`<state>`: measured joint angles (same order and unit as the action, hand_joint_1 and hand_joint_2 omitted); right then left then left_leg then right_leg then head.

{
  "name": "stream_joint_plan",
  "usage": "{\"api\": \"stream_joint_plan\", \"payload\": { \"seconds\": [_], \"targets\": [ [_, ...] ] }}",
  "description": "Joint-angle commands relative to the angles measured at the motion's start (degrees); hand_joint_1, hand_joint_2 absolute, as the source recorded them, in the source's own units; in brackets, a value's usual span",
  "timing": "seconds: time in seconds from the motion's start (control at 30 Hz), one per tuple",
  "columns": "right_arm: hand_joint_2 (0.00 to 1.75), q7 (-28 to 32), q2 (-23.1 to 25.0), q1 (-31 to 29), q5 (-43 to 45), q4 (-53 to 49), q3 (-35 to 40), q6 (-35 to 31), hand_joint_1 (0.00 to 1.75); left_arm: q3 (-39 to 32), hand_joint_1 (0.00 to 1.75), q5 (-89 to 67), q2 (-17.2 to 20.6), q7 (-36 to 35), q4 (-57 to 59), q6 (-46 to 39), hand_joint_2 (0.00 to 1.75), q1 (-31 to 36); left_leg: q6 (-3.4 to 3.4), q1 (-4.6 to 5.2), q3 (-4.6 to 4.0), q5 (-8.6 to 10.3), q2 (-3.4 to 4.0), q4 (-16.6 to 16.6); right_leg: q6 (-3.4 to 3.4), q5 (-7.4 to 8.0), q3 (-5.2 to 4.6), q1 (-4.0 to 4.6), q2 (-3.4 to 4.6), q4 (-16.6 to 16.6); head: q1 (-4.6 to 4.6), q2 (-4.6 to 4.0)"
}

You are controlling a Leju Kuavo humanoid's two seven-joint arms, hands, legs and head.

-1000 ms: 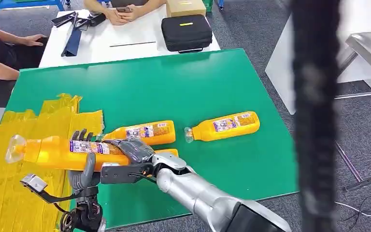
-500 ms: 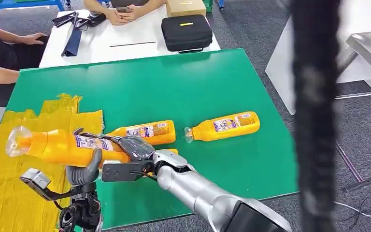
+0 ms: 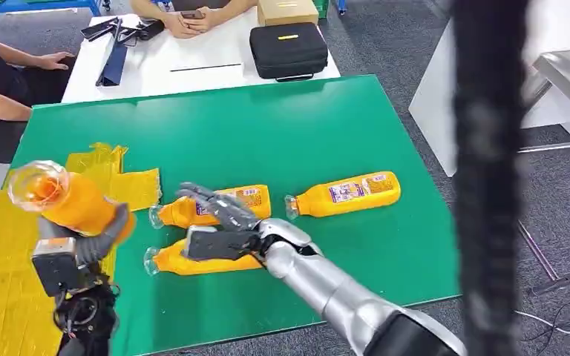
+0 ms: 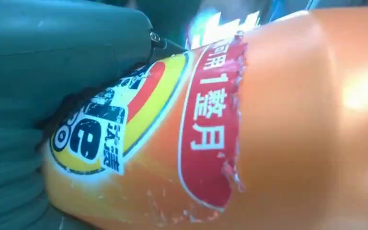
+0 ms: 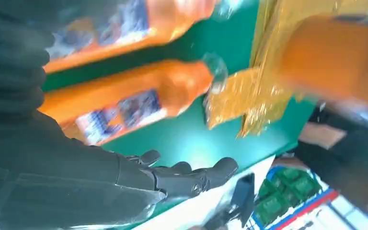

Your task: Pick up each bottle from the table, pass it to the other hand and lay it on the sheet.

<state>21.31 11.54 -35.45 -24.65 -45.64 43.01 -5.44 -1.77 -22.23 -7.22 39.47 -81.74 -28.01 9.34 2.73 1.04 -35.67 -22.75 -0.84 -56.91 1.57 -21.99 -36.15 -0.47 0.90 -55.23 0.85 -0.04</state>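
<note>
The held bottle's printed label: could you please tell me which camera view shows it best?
The left wrist view: the label on the held bottle shows close up, its red and yellow print legible. The head view shows that bottle in the left hand cap-end on, label hidden. The right wrist view shows it as an orange blur.

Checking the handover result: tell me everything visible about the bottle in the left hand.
The held bottle is orange plastic with a clear cap, which points up toward the head camera. The left hand grips its lower body, holding it above the yellow sheet at the green table's left side, not yet laid down. The left wrist view shows a red, yellow and white label with torn, scuffed edges. The right hand is apart from it, fingers spread.
</note>
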Motion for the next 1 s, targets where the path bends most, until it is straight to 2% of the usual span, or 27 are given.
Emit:
{"api": "stream_joint_plan", "payload": {
  "seconds": [0.03, 0.1, 0.13, 0.17, 0.2, 0.23, 0.27, 0.4, 0.43, 0.5, 0.6, 0.63, 0.83, 0.87, 0.9, 1.0],
  "targets": [
    [0.0, 0.12, -6.49, 0.69, 2.56, -9.4, -1.16, 3.9, 0.0, -2.64, 1.75, -11.67, 6.08, -6.55, 12.37, -9.1, 1.75, 9.61, -0.19, -0.07, 0.22, -0.06, -0.11, -0.01, -0.04, -0.11, 0.28, 0.07, -0.22, 0.01, 0.0, 0.0],
    [0.0, -0.28, -7.35, 1.29, 2.73, -12.41, 0.86, 5.83, 0.0, -15.57, 1.75, -37.01, 3.84, -8.87, 17.75, -11.99, 1.75, 13.61, -0.24, -0.09, 0.27, -0.07, -0.22, -0.02, -0.06, -0.16, 0.34, 0.09, -0.37, -0.02, -0.04, 0.0],
    [0.0, -1.07, -7.29, 1.01, 2.65, -12.7, 2.0, 6.6, 0.0, -19.33, 1.75, -46.49, 4.08, -11.03, 22.02, -11.99, 1.75, 15.56, -0.2, -0.07, 0.2, -0.03, -0.14, 0.01, -0.06, -0.09, 0.24, 0.08, -0.24, 0.01, -0.04, 0.0],
    [0.0, -1.52, -7.29, 0.67, 2.48, -12.51, 2.65, 6.83, 0.0, -20.02, 1.75, -48.7, 4.77, -11.8, 26.01, -11.99, 1.75, 16.82, -0.27, -0.11, 0.32, -0.11, -0.06, -0.04, -0.08, -0.15, 0.35, 0.11, -0.2, -0.03, -0.04, 0.0],
    [1.75, -2.19, -7.15, -0.19, 2.29, -11.43, 3.78, 7.26, 0.0, -20.83, 1.75, -53.77, 6.56, -14.31, 32.39, -11.99, 1.75, 18.68, -0.24, -0.09, 0.28, -0.09, 0.08, -0.01, -0.07, -0.08, 0.27, 0.1, -0.02, 0.0, -0.04, 0.0],
    [1.75, -2.44, -7.05, -0.59, 2.31, -10.76, 4.2, 7.48, 0.0, -20.66, 1.75, -56.56, 7.41, -16.5, 35.21, -11.99, 1.75, 19.3, -0.18, -0.01, 0.25, -0.02, 0.08, 0.07, -0.05, -0.04, 0.21, 0.02, 0.0, 0.02, -0.02, 0.0],
    [1.75, -2.44, -7.05, -0.59, 2.31, -10.76, 4.2, 7.48, 0.0, -20.66, 1.75, -56.56, 7.41, -16.5, 35.21, -11.99, 1.75, 19.3, -0.4, -0.12, 0.59, -0.21, 0.19, -0.02, -0.13, -0.19, 0.55, 0.13, 0.0, -0.04, -0.04, 0.0],
    [1.75, -2.47, -6.83, -1.1, 2.58, -9.61, 4.63, 7.47, 0.0, -20.41, 1.75, -57.95, 8.07, -17.96, 38.14, -11.99, 1.75, 19.6, -0.35, -0.14, 0.4, -0.14, 0.17, -0.07, -0.21, -0.07, 0.38, 0.15, -0.04, -0.04, -0.02, 0.0],
    [1.75, -2.63, -6.64, -1.54, 2.13, -8.86, 5.73, 7.58, 0.0, -18.5, 1.75, -61.85, 9.99, -23.27, 46.46, -11.99, 1.75, 21.32, -0.27, -0.12, 0.26, -0.05, 0.26, -0.01, -0.2, 0.0, 0.2, 0.09, -0.02, -0.03, 0.0, 0.0],
    [1.75, -2.73, -6.5, -1.44, 2.03, -8.93, 5.91, 7.53, 0.0, -18.11, 1.75, -62.07, 10.64, -24.29, 48.91, -11.99, 1.75, 21.58, -0.28, -0.07, 0.3, 0.01, 0.14, 0.06, -0.19, -0.02, 0.24, 0.06, -0.11, -0.02, -0.02, 0.0],
    [1.75, -4.33, -6.17, -1.4, -0.17, -8.59, 7.37, 7.08, 0.0, -17.19, 1.75, -62.33, 12.59, -27.61, 59.56, -11.99, 1.75, 23.3, -0.31, -0.11, 0.36, -0.05, 0.17, 0.03, -0.21, -0.03, 0.32, 0.09, -0.02, -0.01, -0.02, 0.0],
    [0.0, -5.05, -6.0, -1.89, -1.1, -7.76, 8.29, 7.21, 0.0, -16.34, 1.75, -63.32, 13.66, -30.02, 63.46, -11.72, 1.75, 24.24, -0.25, -0.07, 0.24, 0.02, 0.2, 0.06, -0.2, 0.04, 0.18, 0.06, 0.03, 0.01, -0.02, 0.0],
    [0.0, -8.68, -5.11, -3.64, -6.62, -4.07, 12.93, 8.21, 0.0, -17.68, 1.75, -61.09, 15.43, -30.7, 66.08, -6.72, 1.75, 24.82, -0.34, -0.1, 0.38, -0.06, 0.34, 0.03, -0.23, -0.01, 0.3, 0.09, 0.09, -0.02, -0.04, 0.0],
    [1.75, -8.57, -4.53, -3.32, -7.75, -3.34, 11.97, 8.53, 0.0, -17.38, 0.72, -60.49, 15.62, -30.51, 66.39, -6.21, 1.75, 24.87, -0.42, -0.14, 0.5, -0.14, 0.45, 0.0, -0.26, -0.05, 0.4, 0.13, 0.17, -0.04, -0.04, 0.0],
    [1.75, -8.72, -4.42, -3.33, -7.94, -3.08, 12.35, 8.64, 0.0, -17.45, 0.0, -60.27, 15.64, -30.26, 66.13, -5.21, 1.75, 24.6, -0.35, -0.1, 0.45, -0.06, 0.44, 0.07, -0.24, 0.03, 0.35, 0.08, 0.21, 0.0, 0.0, 0.0],
    [1.75, -10.09, -4.28, -3.91, -9.21, -1.86, 13.72, 9.15, 0.0, -17.66, 0.0, -59.93, 15.87, -30.63, 66.08, -3.0, 1.75, 24.5, -0.43, -0.11, 0.57, -0.09, 0.46, 0.07, -0.26, 0.04, 0.43, 0.09, 0.22, -0.01, -0.02, 0.0]
  ]
}}
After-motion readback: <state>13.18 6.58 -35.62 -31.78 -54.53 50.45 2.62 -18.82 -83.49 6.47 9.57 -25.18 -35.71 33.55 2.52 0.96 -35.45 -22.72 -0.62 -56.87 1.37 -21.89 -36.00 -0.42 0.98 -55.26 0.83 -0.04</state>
